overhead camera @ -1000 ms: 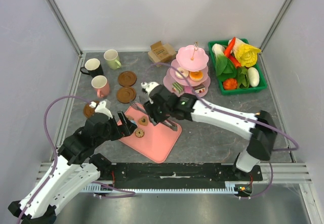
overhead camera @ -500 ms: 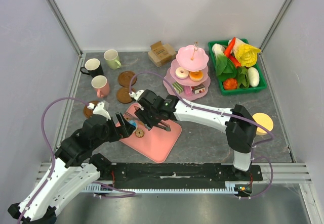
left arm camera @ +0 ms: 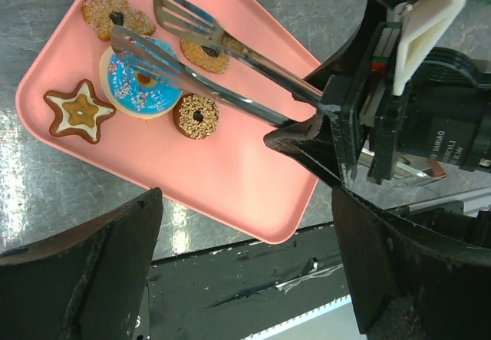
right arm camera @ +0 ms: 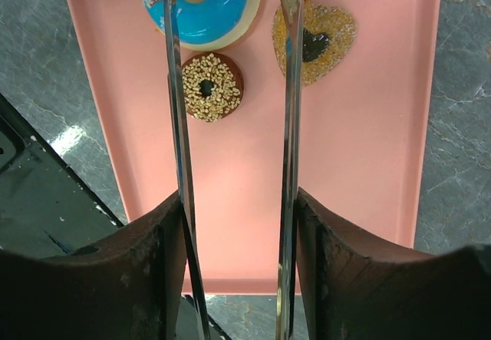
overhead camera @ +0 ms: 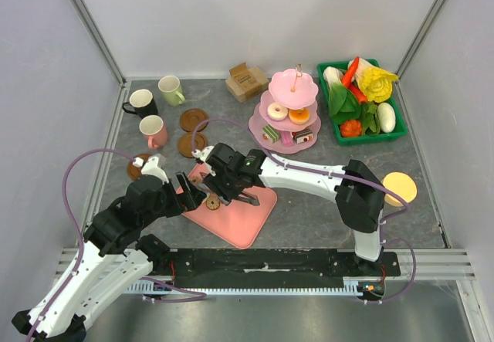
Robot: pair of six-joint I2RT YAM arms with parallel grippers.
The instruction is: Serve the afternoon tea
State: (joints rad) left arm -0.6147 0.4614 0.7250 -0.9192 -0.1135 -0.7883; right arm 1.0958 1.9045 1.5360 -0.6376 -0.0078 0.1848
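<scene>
My right gripper (overhead camera: 228, 178) (right arm camera: 234, 209) is shut on metal tongs (right arm camera: 175, 125) (left arm camera: 201, 80). The tongs are open over the pink tray (overhead camera: 248, 220). One blade lies over a blue iced donut (right arm camera: 201, 6) (left arm camera: 142, 83), the other over a heart cookie (right arm camera: 316, 41). A sesame donut (right arm camera: 207, 87) (left arm camera: 196, 116) lies between the blades. A star cookie (left arm camera: 79, 111) and a brown cookie (left arm camera: 115, 15) also sit on the tray. My left gripper (overhead camera: 193, 191) (left arm camera: 245, 263) is open and empty by the tray's left edge. Black (overhead camera: 141, 103), green (overhead camera: 171, 89) and pink (overhead camera: 153, 131) mugs stand at the far left by brown coasters (overhead camera: 194, 119).
A pink tiered stand (overhead camera: 297, 79) with several pastries stands right of centre. A green basket (overhead camera: 372, 136) of toy vegetables is at the back right. A cardboard box (overhead camera: 245, 79) sits left of the stand. A yellow disc (overhead camera: 399, 187) lies at the right.
My right arm has lowered the tongs over the donuts on the tray. The yellow disc at the right is now uncovered. My left arm has barely moved.
</scene>
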